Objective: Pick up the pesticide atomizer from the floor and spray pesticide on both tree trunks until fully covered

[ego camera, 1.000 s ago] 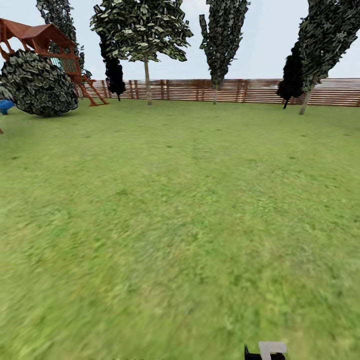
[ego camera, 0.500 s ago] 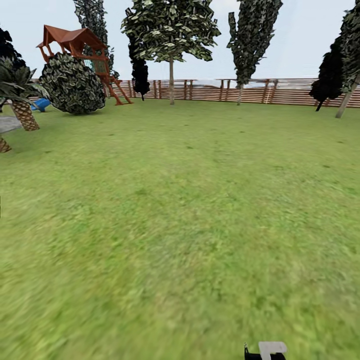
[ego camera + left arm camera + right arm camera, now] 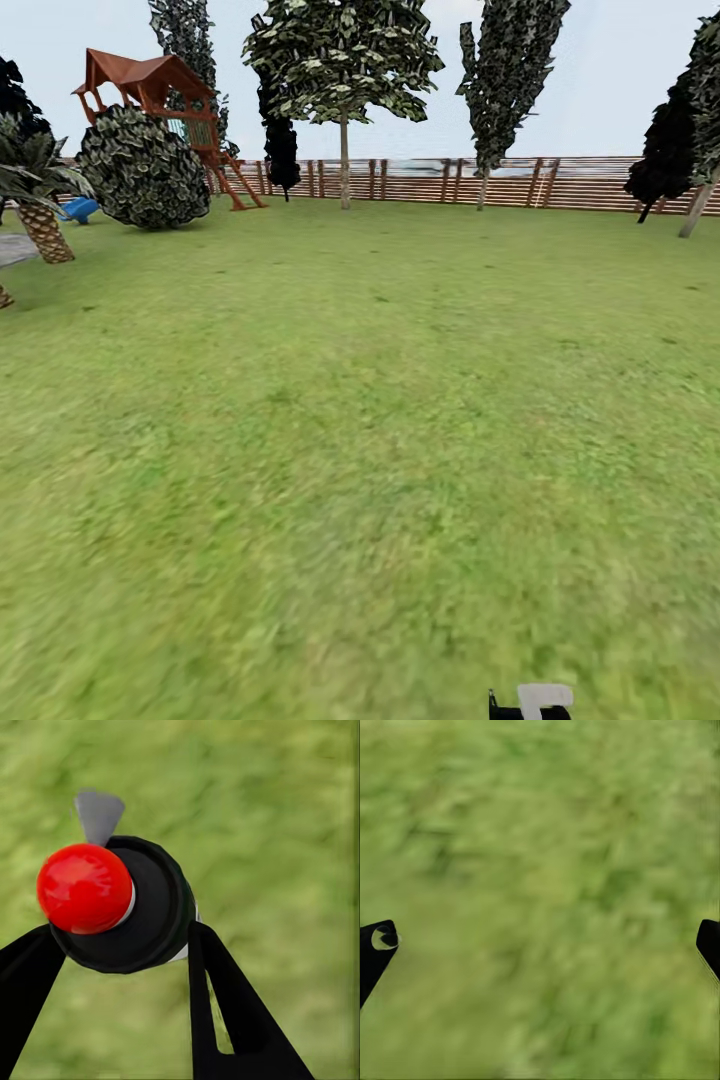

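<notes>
The pesticide atomizer (image 3: 112,907), a dark round bottle with a red top and a grey nozzle, sits between the two black fingers of my left gripper (image 3: 120,949), which is shut on it above blurred grass. My right gripper (image 3: 544,945) is open, its fingertips far apart over bare lawn with nothing between them. In the head view the garden lawn (image 3: 360,420) stretches to a brown slat fence (image 3: 500,182). Two tall trees (image 3: 343,150) (image 3: 484,170) with straight trunks stand far off by that fence. A sliver of grey floor (image 3: 12,250) shows at the far left.
A round bush (image 3: 143,170) and a red-roofed wooden playhouse (image 3: 150,90) stand at the back left, with a palm-like plant (image 3: 40,215) nearer. Dark trees (image 3: 665,160) line the right side. A small black and pale grey part (image 3: 535,700) pokes in at the bottom edge.
The whole head view has swung left since a second ago, bringing the palm-like plant and paving into sight; that is the camera turning. In the last half second it has barely shifted.
</notes>
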{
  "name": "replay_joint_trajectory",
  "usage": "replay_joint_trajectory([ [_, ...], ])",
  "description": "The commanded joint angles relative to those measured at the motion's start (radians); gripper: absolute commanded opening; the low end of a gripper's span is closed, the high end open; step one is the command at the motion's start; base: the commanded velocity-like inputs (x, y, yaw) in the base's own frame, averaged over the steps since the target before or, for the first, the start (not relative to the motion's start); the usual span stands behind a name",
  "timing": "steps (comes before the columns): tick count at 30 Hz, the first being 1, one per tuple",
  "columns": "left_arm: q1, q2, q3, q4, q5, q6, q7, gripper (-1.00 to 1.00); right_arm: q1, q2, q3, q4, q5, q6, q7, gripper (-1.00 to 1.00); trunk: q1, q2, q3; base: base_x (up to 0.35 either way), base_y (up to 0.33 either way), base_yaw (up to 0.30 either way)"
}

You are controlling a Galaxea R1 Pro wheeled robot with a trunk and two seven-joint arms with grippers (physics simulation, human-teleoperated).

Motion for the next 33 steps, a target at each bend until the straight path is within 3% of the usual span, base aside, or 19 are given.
replay_joint_trajectory([
  [1, -0.002, 0.000, 0.006, 0.004, 0.005, -0.006, -0.007, -1.00, 0.000, 0.000, 0.009, 0.001, -0.010, -0.003, -0.001, 1.00, 0.000, 0.000, -0.001, 0.340, 0.000, 0.006],
  [9, -0.002, 0.000, 0.006, 0.004, 0.006, -0.007, -0.007, -1.00, 0.000, 0.000, 0.009, 0.001, -0.010, -0.003, -0.001, 1.00, 0.000, 0.000, -0.001, 0.340, 0.000, 0.164],
  [33, 0.007, -0.003, 0.007, 0.003, 0.009, -0.009, -0.007, -1.00, 0.000, -0.001, 0.009, 0.001, -0.010, 0.002, 0.003, 1.00, 0.000, 0.000, -0.001, 0.340, 0.000, 0.003],
])
